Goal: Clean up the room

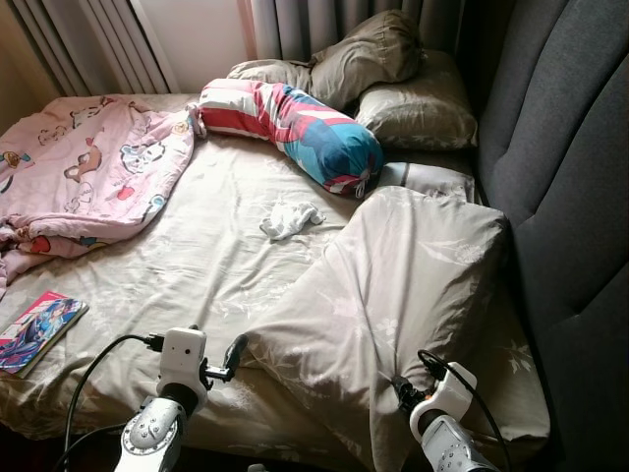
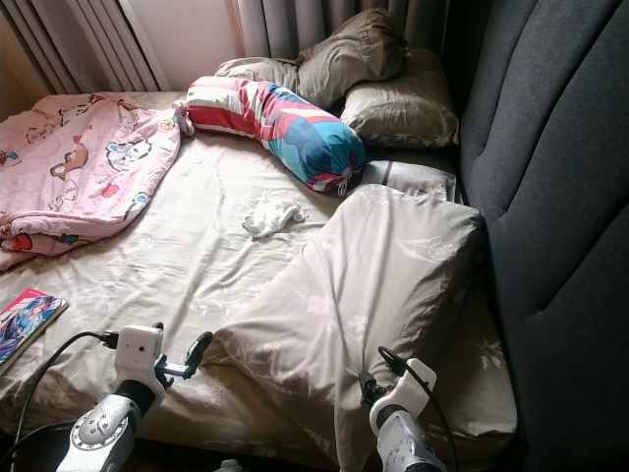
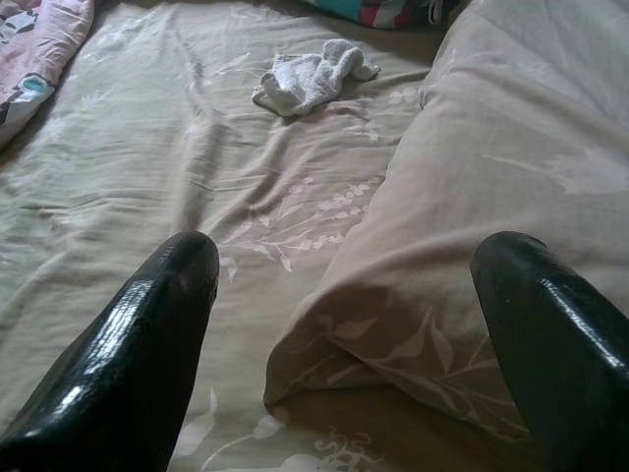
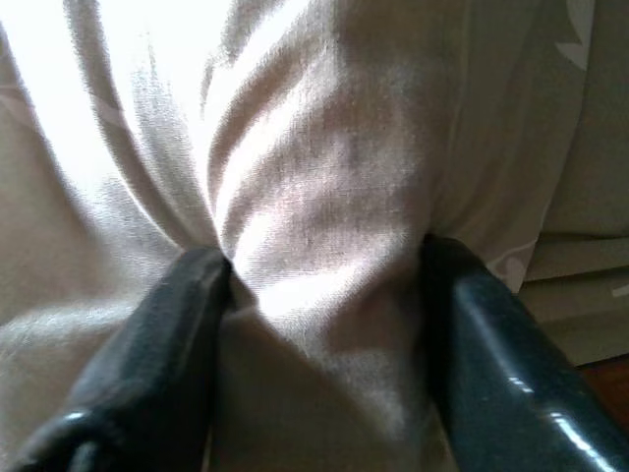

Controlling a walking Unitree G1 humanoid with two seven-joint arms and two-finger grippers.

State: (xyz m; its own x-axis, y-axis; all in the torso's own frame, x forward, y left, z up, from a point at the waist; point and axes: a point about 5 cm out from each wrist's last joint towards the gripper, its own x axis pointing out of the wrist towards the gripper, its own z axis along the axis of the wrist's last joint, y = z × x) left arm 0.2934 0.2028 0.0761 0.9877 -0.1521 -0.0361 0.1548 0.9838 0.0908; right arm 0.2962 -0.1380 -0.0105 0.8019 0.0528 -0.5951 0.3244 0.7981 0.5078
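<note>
1. Gripping a bunched fold of the beige pillow (image 1: 393,285), the right gripper (image 4: 324,270) sits at the near edge of the bed (image 1: 197,265), its two fingers (image 4: 167,344) pressed into the cloth on either side of the fold.
2. Just beside the pillow's near left corner, the left gripper (image 3: 344,285) hovers low over the floral bedsheet (image 3: 197,167), its fingers (image 3: 147,344) spread wide with nothing between them.
3. The pillow lies flat along the right side of the bed, against the dark grey padded headboard (image 1: 560,167).
4. A small crumpled white cloth (image 1: 290,218) rests on the sheet in the middle of the bed, beyond the left gripper.
5. Behind it lies a striped red, white and blue bolster pillow (image 1: 295,123), touching three olive-beige pillows (image 1: 393,79) piled at the far end near the curtains (image 1: 305,25).
6. A pink cartoon-print blanket (image 1: 88,172) is rumpled over the far left part of the bed.
7. A colourful book (image 1: 34,329) lies at the near left edge.
</note>
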